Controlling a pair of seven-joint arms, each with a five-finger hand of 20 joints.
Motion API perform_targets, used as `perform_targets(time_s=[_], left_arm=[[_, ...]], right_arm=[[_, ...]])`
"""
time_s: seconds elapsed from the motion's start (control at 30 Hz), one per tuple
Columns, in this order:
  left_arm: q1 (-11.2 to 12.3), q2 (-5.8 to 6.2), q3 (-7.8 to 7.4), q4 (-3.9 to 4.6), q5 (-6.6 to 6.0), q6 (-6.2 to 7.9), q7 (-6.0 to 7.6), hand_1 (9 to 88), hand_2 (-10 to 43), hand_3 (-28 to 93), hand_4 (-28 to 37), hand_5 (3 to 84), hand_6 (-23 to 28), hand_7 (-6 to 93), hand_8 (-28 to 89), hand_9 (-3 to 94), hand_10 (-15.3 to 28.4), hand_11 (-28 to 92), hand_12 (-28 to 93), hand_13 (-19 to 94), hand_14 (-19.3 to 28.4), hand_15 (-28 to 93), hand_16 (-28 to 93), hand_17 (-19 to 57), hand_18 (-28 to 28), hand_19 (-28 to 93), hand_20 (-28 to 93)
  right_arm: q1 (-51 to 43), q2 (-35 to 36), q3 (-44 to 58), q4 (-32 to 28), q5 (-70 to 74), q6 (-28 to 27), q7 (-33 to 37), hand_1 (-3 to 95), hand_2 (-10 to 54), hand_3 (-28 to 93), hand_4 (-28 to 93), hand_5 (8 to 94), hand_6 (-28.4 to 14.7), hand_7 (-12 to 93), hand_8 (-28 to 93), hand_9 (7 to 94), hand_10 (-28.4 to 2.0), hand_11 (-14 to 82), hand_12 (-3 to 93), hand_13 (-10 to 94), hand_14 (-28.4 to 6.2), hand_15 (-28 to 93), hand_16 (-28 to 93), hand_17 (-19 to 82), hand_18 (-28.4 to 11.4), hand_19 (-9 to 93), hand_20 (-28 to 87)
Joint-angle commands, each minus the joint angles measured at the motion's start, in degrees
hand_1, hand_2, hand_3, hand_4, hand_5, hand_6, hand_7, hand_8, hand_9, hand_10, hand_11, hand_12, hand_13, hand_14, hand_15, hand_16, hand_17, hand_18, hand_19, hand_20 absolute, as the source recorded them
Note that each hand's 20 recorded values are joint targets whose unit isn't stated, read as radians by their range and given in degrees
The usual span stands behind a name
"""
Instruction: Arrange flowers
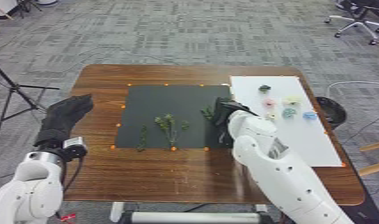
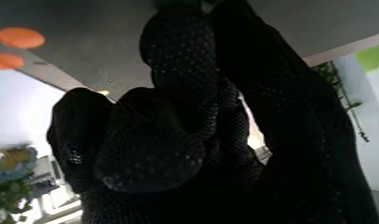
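In the head view my right hand is low over the right edge of the black mat, beside a green sprig. My right hand looms close in the right wrist view; whether it grips a stem is hidden. Farther left on the mat lie a leafy bunch and a thin green sprig. On the white board are a pink flower, a blue flower, a pale yellow one and a teal one. My left hand is open over the table's left side.
Orange dots edge the mat on the brown table. A dark green piece lies near the board's far end. A black round object stands beyond the table's right edge. A black tripod stands at the left.
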Motion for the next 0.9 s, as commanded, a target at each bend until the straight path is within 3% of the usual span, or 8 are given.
perform_targets(time_s=[0.03, 0.33, 0.57, 0.63, 0.7, 0.73, 0.9], left_arm=[[0.5, 0.19, -0.17, -0.42, 0.0, -0.91, -0.65, 28.2, 4.2, 65, -20.0, 47.9, 5.7, 18.0, -7, 42.9, 14.4, 21, 12, 33, 18.1, 17, 4, 2.9, 14.5, 13, 17], [0.5, 0.66, -0.22, -0.72, -0.11, -0.52, -0.71, 28.1, 4.2, 65, -19.9, 47.7, 5.7, 17.9, -7, 42.6, 14.4, 21, 12, 33, 18.1, 17, 4, 2.9, 14.5, 13, 17], [0.7, 0.77, -0.36, -0.99, -0.16, -0.57, -0.83, 28.1, 4.2, 65, -19.9, 47.6, 5.8, 17.8, -7, 42.4, 14.3, 21, 12, 33, 18.2, 16, 4, 2.8, 14.5, 13, 17], [0.9, 0.74, -0.49, -1.05, -0.12, -0.51, -0.84, 28.1, 4.2, 65, -19.9, 47.6, 5.7, 17.8, -7, 42.4, 14.4, 21, 12, 33, 18.2, 16, 4, 2.8, 14.5, 13, 17], [1.1, 0.72, -0.54, -1.14, -0.24, -0.4, -0.86, 28.1, 4.2, 65, -19.9, 47.6, 5.8, 17.8, -7, 42.3, 14.4, 21, 12, 33, 18.2, 16, 4, 2.8, 14.5, 13, 17], [1.1, 0.67, -0.69, -1.19, -0.18, -0.46, -1.01, 28.1, 4.2, 65, -19.8, 47.6, 5.7, 17.8, -7, 42.3, 14.4, 21, 12, 33, 18.2, 16, 4, 2.8, 14.5, 13, 17], [1.5, 0.61, -0.97, -1.4, -0.23, -0.35, -1.07, 28.1, 4.1, 65, -19.9, 47.4, 5.7, 17.8, -7, 42.2, 14.4, 21, 12, 33, 18.2, 17, 4, 2.8, 14.5, 13, 17]], right_arm=[[0.3, -2.1, -0.8, 0.7, 3.1, -0.7, 2.0, 55.9, -9.5, 49, 7, 79.4, -2.1, 27, 30, 93.5, -10.1, 37.4, 25.2, 94, -1.3, 59, 38, 64, -16.5, 93, 66], [2.6, -3.9, -2.5, 1.4, 6.0, -0.5, 2.4, 56.1, -9.5, 49, 7, 79.4, -2.4, 27, 29, 93.7, -10.1, 36.9, 24.6, 94, -1.5, 58, 37, 64, -16.4, 93, 65], [5.2, -2.8, -3.1, 0.7, 4.7, -2.6, 0.3, 45.7, -9.5, 50, 6, 78.7, -3.6, 25, 27, 93.5, -10.9, 33.7, 24.6, 94, -2.9, 55, 37, 63, -16.2, 93, 62], [5.8, -2.6, -3.1, 0.5, 4.5, -2.7, -0.1, 40.8, -9.5, 55, 4, 78.1, -4.2, 26, 21, 93.0, -11.0, 32.9, 24.9, 93, -3.1, 55, 38, 63, -16.4, 93, 62], [6.3, -2.2, -3.0, 0.0, 4.4, -3.4, -0.4, 36.6, -9.5, 57, 2, 78.2, -4.7, 28, 2, 92.7, -11.3, 32.6, 24.8, 93, -3.4, 54, 38, 62, -16.7, 93, 62], [6.4, -2.2, -2.8, -0.2, 4.5, -3.8, -0.4, 35.5, -9.5, 58, 2, 78.2, -4.8, 29, -1, 92.6, -11.4, 32.4, 24.8, 93, -3.5, 54, 38, 62, -16.9, 93, 62], [6.8, -1.8, -1.8, -1.5, 5.6, -5.8, -0.5, 32.9, -9.5, 56, 2, 78.3, -5.3, 28, -3, 92.3, -11.7, 32.2, 24.7, 93, -3.8, 54, 38, 62, -17.2, 93, 62]])
